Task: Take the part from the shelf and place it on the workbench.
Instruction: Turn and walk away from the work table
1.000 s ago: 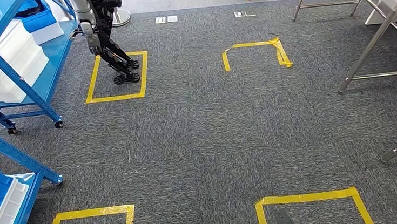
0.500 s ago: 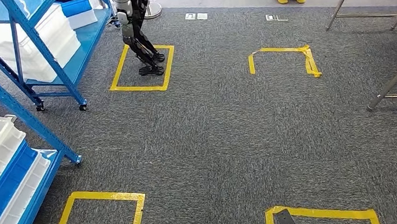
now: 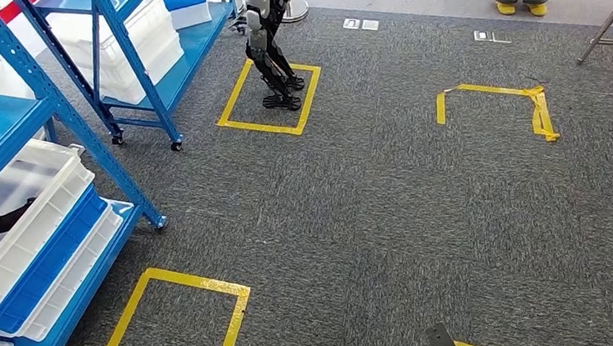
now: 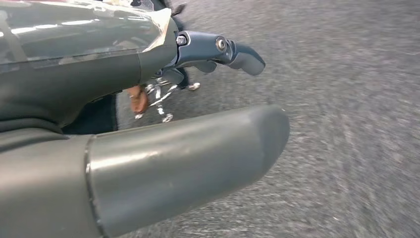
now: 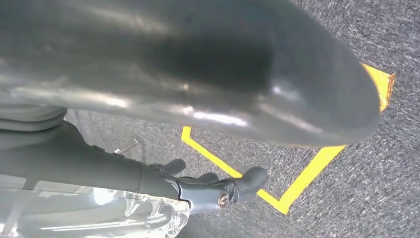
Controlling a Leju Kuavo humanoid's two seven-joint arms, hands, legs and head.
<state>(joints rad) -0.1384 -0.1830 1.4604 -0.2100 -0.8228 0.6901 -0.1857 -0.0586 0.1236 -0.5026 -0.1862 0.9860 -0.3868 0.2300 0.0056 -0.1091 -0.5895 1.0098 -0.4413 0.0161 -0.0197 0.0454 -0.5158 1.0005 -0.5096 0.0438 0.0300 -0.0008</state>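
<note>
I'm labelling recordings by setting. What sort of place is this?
Probably a robot test floor or a workshop mock-up: blue wheeled shelving stacked with white crates, yellow tape rectangles marked on grey carpet, and another legged robot standing inside one of them.

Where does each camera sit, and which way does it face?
Head view: high on the body, looking down at grey carpet floor, blue metal shelf, second robot.
Left wrist view: behind the left hand, facing carpet.
Right wrist view: behind the right hand, facing carpet and yellow tape square.
Shared: all three show the carpet; both hands hold nothing.
</note>
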